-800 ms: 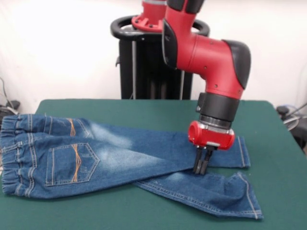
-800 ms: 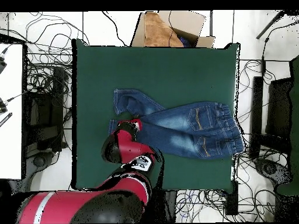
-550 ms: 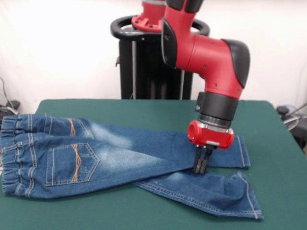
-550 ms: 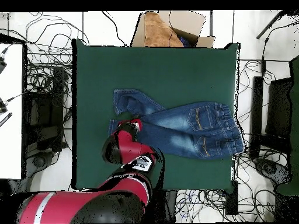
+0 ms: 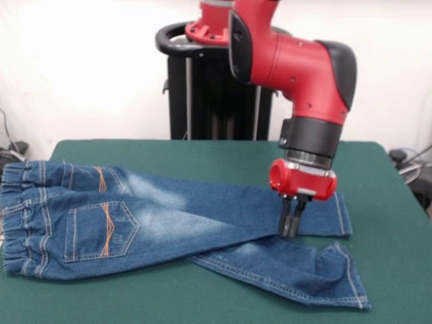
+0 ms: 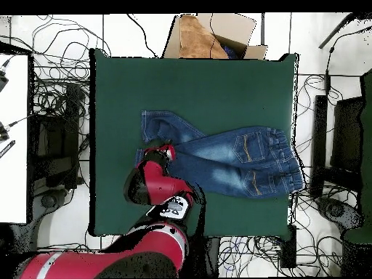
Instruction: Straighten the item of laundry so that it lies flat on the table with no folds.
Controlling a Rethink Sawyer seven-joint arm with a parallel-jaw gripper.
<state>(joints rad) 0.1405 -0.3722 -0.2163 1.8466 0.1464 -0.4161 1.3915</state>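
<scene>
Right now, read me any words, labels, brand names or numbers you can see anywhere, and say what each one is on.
No readable text in either view.
Jeans: only orange stitching on the pockets, no lettering.
Robot arm: a white patch with dark marks shows from overhead, too small to read.
End effector: no markings visible.
Cardboard box: no legible print.

The jeans [image 5: 155, 223] are blue denim cloth, matt and finely woven, with pale faded patches on the legs, orange stitching on the back pockets and a gathered, puckered waistband [image 5: 15, 216]. Under them the worktop [image 5: 378, 202] has a dark green felt-like cover, matt and even. Above the jeans, the arm [image 5: 297, 61] wears smooth, slightly glossy red plastic shells with black sections, and the gripper [image 5: 291, 229] looks dark and dull.
</scene>
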